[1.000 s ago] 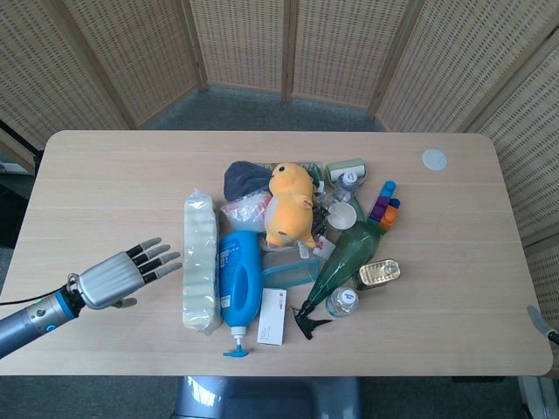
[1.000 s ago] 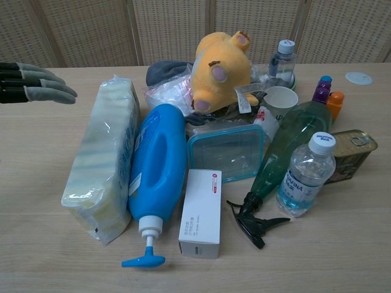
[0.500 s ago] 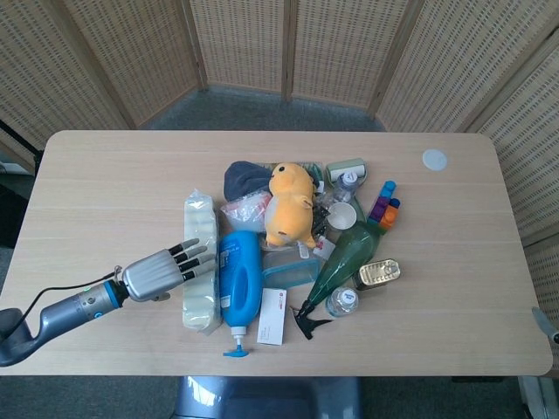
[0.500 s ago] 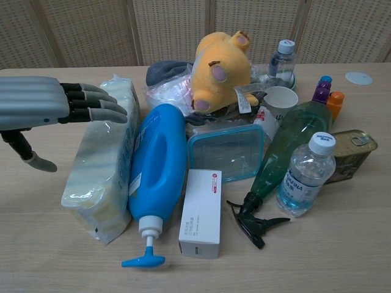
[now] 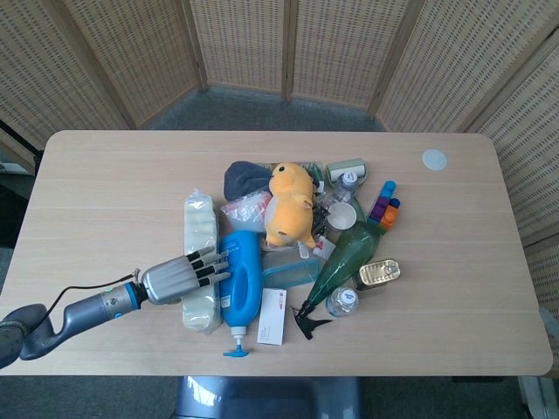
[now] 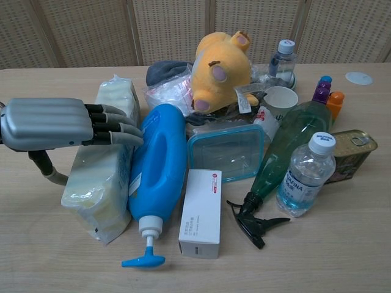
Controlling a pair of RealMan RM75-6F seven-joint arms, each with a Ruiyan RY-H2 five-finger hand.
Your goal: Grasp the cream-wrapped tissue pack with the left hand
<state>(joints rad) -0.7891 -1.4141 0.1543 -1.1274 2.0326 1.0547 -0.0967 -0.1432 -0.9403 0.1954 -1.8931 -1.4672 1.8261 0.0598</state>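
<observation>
Tissue pack (image 5: 199,262) in cream wrap lies at the left edge of the clutter on the bench (image 5: 105,183), its long axis running from the near edge toward the far one, its right flank touching the blue pump bottle (image 5: 240,279) that lies parallel to it. Directly above the pack's middle hangs the left hand (image 5: 179,276), reaching in from the robot's left across the pack's short width, fingers (image 6: 113,128) straight and apart, holding nothing; their tips reach over the seam where pack meets bottle, and the thumb (image 6: 46,171) hangs down on the pack's outer side. Whether the palm touches the wrap cannot be told. Closing the grasp looks to call for a drop straight down, with the fingers likely having to wedge between pack and bottle. The right hand appears in neither view.
</observation>
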